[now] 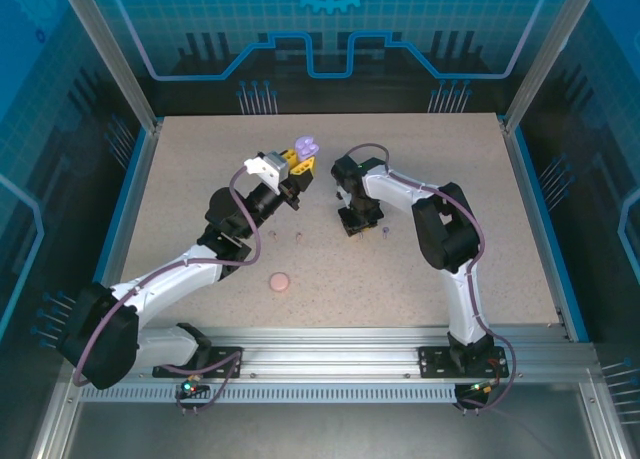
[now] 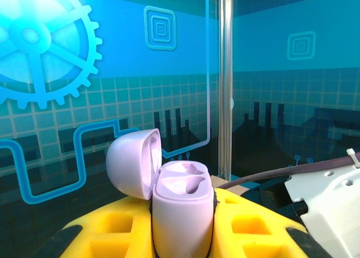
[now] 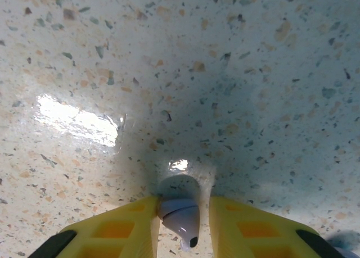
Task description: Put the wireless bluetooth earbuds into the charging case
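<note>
My left gripper (image 2: 183, 230) is shut on the lilac charging case (image 2: 183, 204) and holds it upright, raised off the table. Its lid (image 2: 134, 162) is flipped open and both sockets are bare. From above, the charging case (image 1: 307, 146) sits over the table's far middle, at the tip of the left gripper (image 1: 296, 165). My right gripper (image 1: 352, 219) points down at the table. A lilac earbud (image 3: 181, 216) lies between its yellow fingers (image 3: 126, 230). It touches the left finger, and a gap remains at the right one.
Two tiny earbuds (image 1: 280, 235) (image 1: 299, 236) lie on the speckled table (image 1: 450, 159) left of the right gripper, and another (image 1: 385, 232) lies just right of it. A round pink case (image 1: 280, 280) rests nearer the front. Blue printed walls enclose the table.
</note>
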